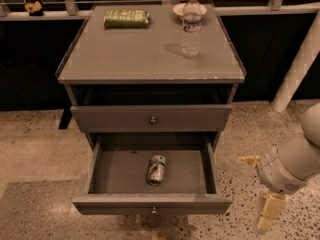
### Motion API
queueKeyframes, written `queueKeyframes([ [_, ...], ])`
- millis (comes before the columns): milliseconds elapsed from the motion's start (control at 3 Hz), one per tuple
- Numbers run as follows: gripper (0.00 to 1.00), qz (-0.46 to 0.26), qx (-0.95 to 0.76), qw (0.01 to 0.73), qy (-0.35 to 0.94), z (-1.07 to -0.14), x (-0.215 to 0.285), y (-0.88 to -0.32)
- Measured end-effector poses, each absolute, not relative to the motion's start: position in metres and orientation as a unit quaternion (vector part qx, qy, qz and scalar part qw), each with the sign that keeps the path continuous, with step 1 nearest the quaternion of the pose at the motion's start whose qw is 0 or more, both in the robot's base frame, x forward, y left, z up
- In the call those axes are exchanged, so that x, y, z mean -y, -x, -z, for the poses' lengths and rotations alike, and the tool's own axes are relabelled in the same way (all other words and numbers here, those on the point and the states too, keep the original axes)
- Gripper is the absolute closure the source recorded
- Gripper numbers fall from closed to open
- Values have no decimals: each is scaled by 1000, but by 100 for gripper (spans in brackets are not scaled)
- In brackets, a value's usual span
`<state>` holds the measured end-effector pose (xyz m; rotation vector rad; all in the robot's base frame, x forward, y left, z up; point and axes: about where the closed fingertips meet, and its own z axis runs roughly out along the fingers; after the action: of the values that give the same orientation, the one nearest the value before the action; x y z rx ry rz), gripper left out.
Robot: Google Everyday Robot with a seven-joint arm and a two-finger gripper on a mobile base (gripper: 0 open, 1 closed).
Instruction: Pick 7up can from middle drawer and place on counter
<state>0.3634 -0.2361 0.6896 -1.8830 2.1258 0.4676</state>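
The 7up can lies on its side in the middle of the open middle drawer, which is pulled out toward me. The upper knobbed drawer is shut. The counter is the grey top of the cabinet. My gripper hangs to the right of the open drawer, outside it and above the floor. Its two pale fingers are spread apart and hold nothing.
A clear water bottle stands at the counter's right, with a white bowl behind it. A green packet lies at the back left. A white post rises at the right. Speckled floor surrounds the cabinet.
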Motion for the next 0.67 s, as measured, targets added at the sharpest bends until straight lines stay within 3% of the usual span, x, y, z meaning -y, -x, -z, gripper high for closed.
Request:
queueKeyframes([
  [667, 0, -157, -722, 122, 662, -683, 227, -369],
])
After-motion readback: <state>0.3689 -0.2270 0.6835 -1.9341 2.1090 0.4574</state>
